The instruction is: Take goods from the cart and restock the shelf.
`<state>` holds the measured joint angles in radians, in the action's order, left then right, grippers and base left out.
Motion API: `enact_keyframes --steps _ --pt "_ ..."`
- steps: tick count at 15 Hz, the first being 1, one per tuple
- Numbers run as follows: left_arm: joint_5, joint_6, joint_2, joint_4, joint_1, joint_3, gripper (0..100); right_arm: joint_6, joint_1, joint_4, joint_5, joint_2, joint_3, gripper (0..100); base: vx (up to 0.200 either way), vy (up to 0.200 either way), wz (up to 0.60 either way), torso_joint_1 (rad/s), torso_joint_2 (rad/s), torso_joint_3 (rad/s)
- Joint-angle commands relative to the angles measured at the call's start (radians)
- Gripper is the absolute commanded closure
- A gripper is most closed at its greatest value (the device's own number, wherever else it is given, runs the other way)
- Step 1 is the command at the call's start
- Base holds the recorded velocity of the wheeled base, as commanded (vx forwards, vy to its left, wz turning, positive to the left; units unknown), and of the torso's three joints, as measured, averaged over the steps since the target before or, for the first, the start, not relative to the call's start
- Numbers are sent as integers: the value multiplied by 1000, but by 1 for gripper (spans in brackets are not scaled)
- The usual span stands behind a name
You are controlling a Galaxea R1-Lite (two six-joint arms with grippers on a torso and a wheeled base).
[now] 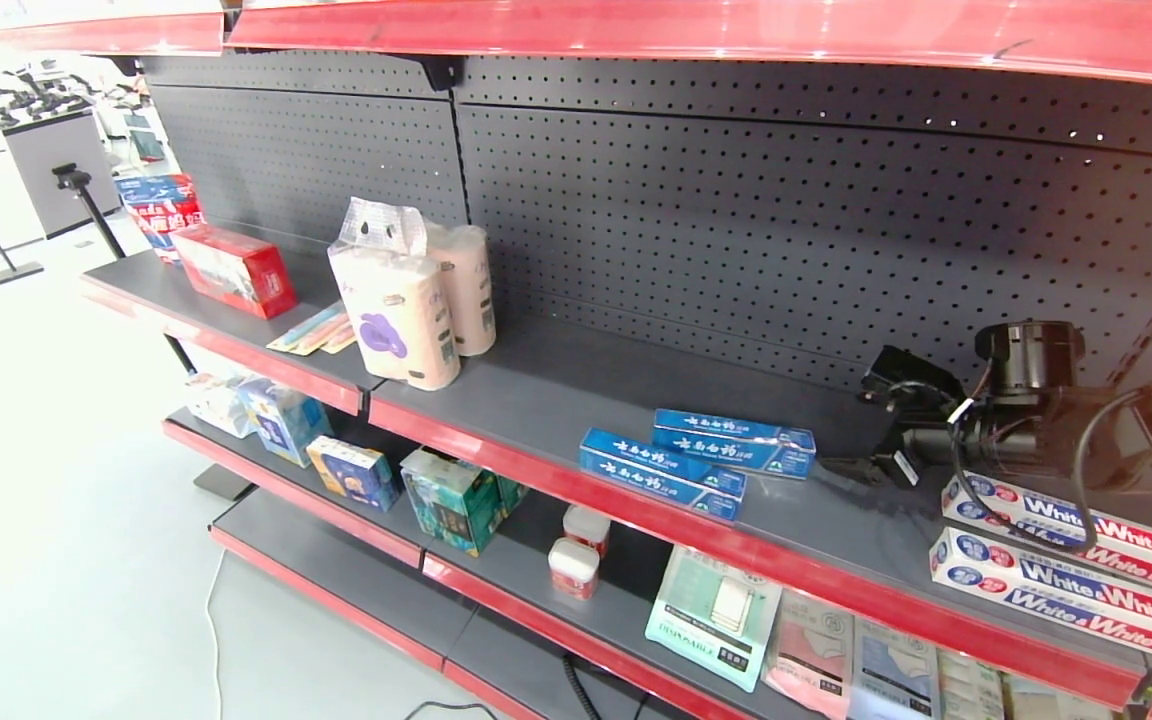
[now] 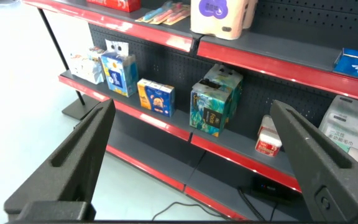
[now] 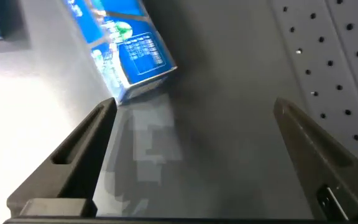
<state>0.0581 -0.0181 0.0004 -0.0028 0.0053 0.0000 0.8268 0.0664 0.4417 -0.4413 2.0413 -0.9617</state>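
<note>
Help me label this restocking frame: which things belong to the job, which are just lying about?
Job: open right gripper; two blue cardboard toothpaste boxes beside it; grey metal shelf with red edge.
Lying about: white plastic-wrapped toilet-roll pack; red cardboard box; two white-and-red toothpaste boxes.

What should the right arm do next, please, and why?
Probably draw the right gripper back off the shelf to fetch more goods: its fingers are open and empty, and the blue box ahead already lies on the shelf.
</note>
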Motion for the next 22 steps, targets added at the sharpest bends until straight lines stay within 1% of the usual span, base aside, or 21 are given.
enact_keyframes --steps 1,4,22 --pt "0 0 0 0 1 0 0 0 13 0 6 19 -14 0 0 0 0 0 0 0" --pt "0 0 0 0 1 0 0 0 13 0 32 40 -40 0 0 0 0 0 0 0" --pt "0 0 0 0 1 0 0 -34 -56 5 32 28 -29 0 0 0 0 0 0 0"
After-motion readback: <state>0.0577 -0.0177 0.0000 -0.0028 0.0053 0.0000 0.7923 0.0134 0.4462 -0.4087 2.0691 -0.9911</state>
